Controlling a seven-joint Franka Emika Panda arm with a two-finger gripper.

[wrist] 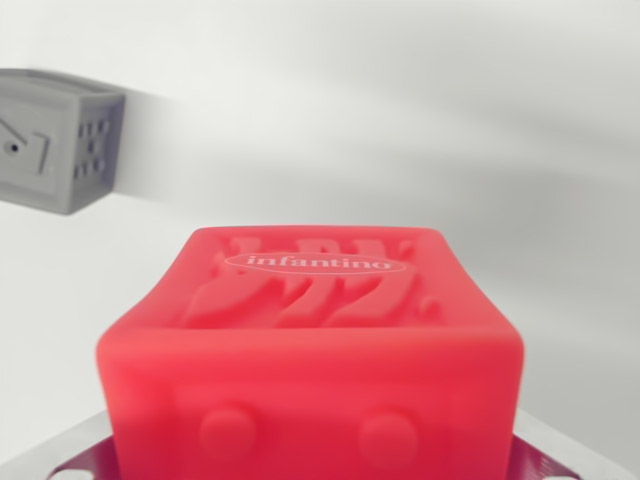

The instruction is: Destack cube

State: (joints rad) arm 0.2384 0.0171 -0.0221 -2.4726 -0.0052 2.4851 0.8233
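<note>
While a grey cube [60,140] sits behind, "infantino" marks the red cube [312,350].

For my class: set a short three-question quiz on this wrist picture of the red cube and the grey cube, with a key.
1. True or false: the red cube carries the raised word "infantino".
2. Where is the grey cube in the wrist view? A) upper left B) lower right C) centre
3. Fill in: the round bumps on the red cube's near face number ____.

Key: 1 true; 2 A; 3 two. The metal parts at the bottom edge belong to the claw.
</note>
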